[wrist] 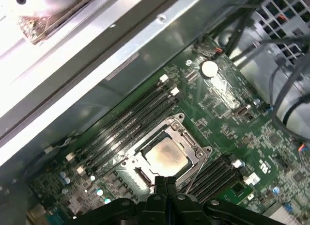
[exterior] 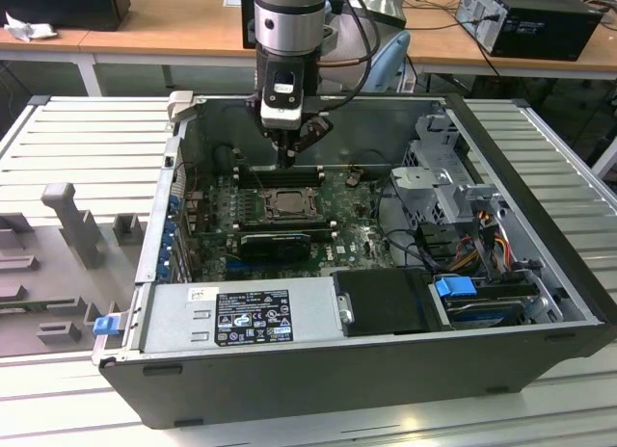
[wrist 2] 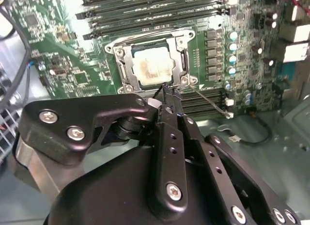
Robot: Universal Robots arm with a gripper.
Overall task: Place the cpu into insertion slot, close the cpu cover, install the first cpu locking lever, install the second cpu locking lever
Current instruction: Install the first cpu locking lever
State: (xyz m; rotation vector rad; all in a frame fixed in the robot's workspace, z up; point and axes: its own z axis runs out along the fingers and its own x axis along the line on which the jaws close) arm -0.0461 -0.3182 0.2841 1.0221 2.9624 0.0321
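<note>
black claw (wrist: 166, 183), pinched together, hangs beside the square cpu (wrist: 166, 154), pale silvery with a tan smudge.

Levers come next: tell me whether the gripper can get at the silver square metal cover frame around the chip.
Probably yes: the gripper hangs close by the silver square cover frame, nothing between them.

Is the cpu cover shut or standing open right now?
Shut. In the second wrist view the cpu cover lies flat, its metal frame ringing the cpu on every side.
</note>
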